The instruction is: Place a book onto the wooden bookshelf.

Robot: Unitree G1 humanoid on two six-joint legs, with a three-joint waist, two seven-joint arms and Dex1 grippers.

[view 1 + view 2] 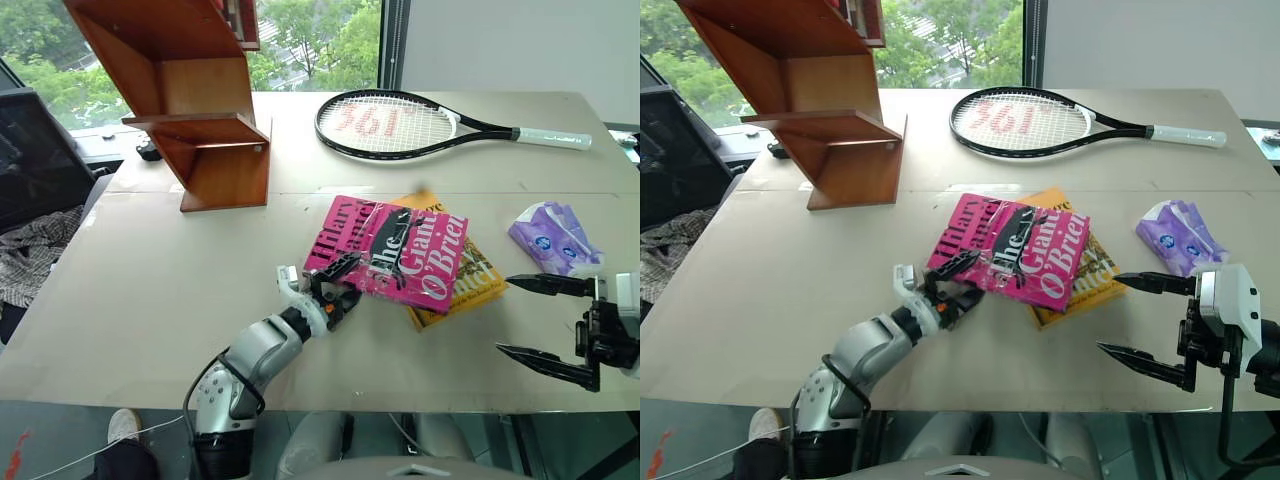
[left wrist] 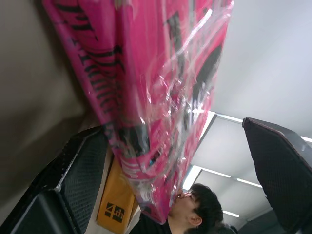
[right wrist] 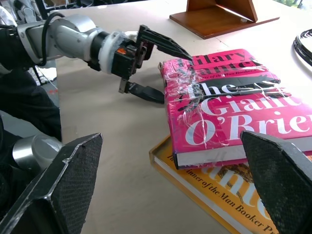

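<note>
1. My left gripper (image 1: pixel 338 280) has its fingers open wide, one above and one below the near corner of the pink book (image 1: pixel 395 250).
2. The pink book lies on a yellow book (image 1: pixel 462 285), long side stretching away from my left fingers.
3. My right gripper (image 1: pixel 535 325) is open and holds nothing, farther from the book.
4. The wooden bookshelf (image 1: pixel 205 120) stands well past my left fingers.

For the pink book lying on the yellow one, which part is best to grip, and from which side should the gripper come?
Probably the spine-side corner of the pink book, approached from the robot's left. That corner overhangs the yellow book, so one finger can pass under it. The left gripper is already open there, one finger above the cover and one below.
</note>
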